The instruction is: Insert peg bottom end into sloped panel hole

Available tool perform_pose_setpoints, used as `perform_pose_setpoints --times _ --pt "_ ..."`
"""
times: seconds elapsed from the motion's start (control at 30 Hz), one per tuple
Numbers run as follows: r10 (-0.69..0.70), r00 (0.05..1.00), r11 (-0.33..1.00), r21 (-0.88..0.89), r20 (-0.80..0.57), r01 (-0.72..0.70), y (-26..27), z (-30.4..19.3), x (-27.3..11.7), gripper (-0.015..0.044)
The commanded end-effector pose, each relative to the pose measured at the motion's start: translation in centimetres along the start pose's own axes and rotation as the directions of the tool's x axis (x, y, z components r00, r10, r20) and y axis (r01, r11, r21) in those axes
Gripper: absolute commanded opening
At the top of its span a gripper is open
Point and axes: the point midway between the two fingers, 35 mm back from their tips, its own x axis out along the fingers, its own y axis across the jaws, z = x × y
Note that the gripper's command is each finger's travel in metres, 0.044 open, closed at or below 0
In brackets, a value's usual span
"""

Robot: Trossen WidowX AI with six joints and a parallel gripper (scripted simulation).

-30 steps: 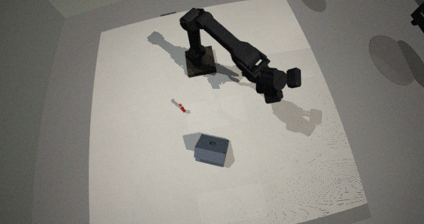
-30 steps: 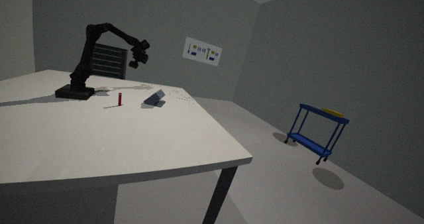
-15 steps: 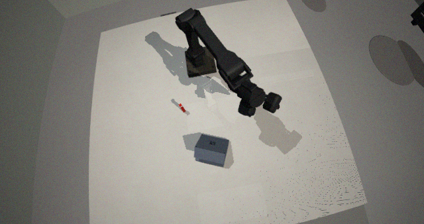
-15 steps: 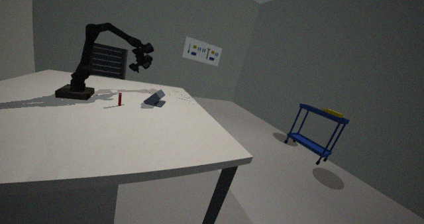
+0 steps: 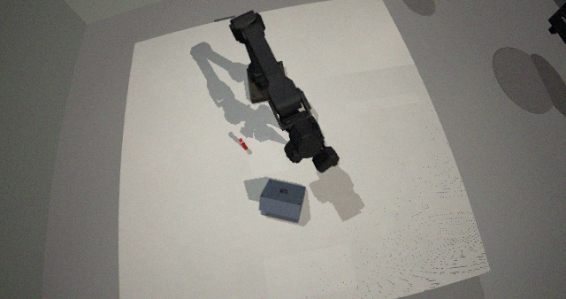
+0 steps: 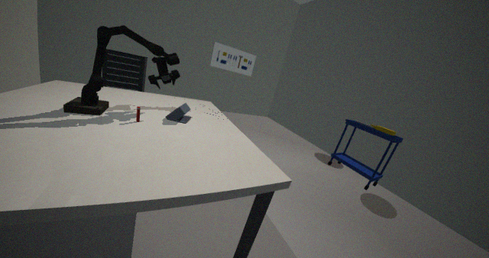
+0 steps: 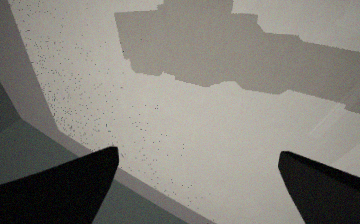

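Red and slim, the peg (image 6: 137,114) stands upright on the tabletop (image 6: 114,162), between my base and the panel (image 5: 282,199). I judge it light, stiff and easy to tip, so I should take it near its upper half, squarely. My gripper (image 6: 165,78) hangs high with its jaws wide apart and nothing in them, well apart from the peg. The panel's hole (image 5: 283,191) faces up-slope. Nothing stands between me and the peg.

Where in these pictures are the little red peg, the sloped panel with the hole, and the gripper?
peg (image 6: 138,114): exterior view, on its red shaft.
sloped panel (image 5: 283,195): top view, on its slanted face beside the hole.
gripper (image 6: 165,79): exterior view, midway between its open fingertips.
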Motion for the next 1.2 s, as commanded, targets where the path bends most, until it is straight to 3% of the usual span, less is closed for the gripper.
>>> perform_pose_setpoints --times 0.0,0.5,1.17 --pt "-0.018 0.999 0.995 0.102 0.049 0.013 -0.8 2.1 -0.4 0.0440" --pt "-0.103 0.970 0.861 0.508 0.222 -0.025 -4.6 9.7 -3.2 0.0440" --pt "-0.272 0.891 0.478 0.854 0.365 -0.204 -11.6 17.0 -7.7 0.0440"
